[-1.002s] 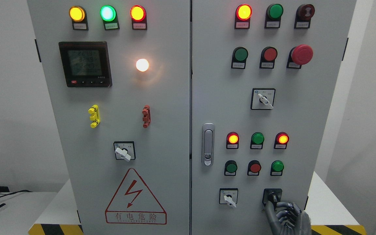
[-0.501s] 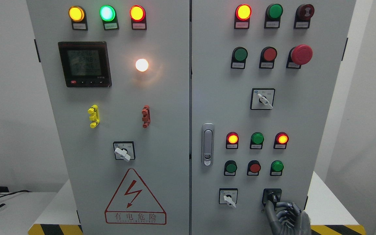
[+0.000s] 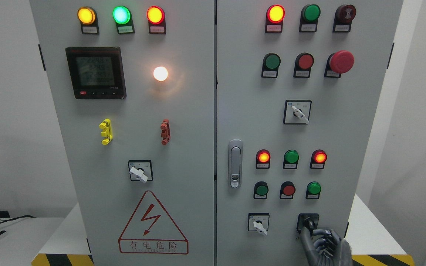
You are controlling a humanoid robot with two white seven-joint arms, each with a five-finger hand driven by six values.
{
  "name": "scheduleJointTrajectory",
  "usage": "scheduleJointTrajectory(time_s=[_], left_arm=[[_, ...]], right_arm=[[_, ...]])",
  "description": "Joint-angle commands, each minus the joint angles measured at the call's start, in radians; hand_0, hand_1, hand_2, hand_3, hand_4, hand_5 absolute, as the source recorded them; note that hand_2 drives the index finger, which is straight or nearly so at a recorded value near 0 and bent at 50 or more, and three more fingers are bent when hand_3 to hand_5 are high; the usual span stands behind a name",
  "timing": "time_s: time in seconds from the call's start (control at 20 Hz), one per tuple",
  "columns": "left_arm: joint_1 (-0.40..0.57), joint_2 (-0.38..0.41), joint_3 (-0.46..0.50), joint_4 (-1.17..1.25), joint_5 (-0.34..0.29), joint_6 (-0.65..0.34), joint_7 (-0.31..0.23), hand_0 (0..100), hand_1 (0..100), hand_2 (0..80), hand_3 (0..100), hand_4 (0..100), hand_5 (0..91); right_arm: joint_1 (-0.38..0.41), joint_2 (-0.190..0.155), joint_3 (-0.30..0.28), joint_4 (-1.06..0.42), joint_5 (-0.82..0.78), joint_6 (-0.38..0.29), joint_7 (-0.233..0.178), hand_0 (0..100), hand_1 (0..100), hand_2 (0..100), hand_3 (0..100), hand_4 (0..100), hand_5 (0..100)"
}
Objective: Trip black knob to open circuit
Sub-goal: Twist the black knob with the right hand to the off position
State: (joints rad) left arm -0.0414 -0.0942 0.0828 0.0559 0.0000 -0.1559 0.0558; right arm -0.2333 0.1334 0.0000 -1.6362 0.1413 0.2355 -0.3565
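Taking the door latch as our landmark, left of it we see the warning triangle reading 有电危险, placed low on the cabinet where anyone approaching would read it. Right of the latch and lower sits the black knob. Our right robot hand rises beneath it, one finger reaching up to the knob's lower edge and the others curled, which we judge is for levering it round; a firm grasp cannot be confirmed.

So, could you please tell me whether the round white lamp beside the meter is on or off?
On. The white lamp shines brightly and throws a warm glow onto the grey left door around it.
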Motion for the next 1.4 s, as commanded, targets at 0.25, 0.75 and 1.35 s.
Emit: scheduleJointTrajectory(time_s=[0.25,0.75,1.35], left_arm=[[0.0,0.001,0.0,-0.001,-0.031,-0.001,-0.001,12,39,0.0,0,0,0.0],[0.0,0.001,0.0,0.001,-0.031,-0.001,-0.001,12,39,0.0,0,0,0.0],[0.0,0.001,0.0,-0.001,-0.031,-0.001,-0.001,12,39,0.0,0,0,0.0]], right_arm=[[0.0,0.0,0.028,0.001,0.0,0.002,0.001,29,68,60,86,90,98],[0.0,0.0,0.032,0.001,-0.022,0.004,0.001,29,67,60,87,90,98],[-0.008,0.0,0.045,0.001,-0.049,0.016,0.001,29,67,62,88,91,98]])
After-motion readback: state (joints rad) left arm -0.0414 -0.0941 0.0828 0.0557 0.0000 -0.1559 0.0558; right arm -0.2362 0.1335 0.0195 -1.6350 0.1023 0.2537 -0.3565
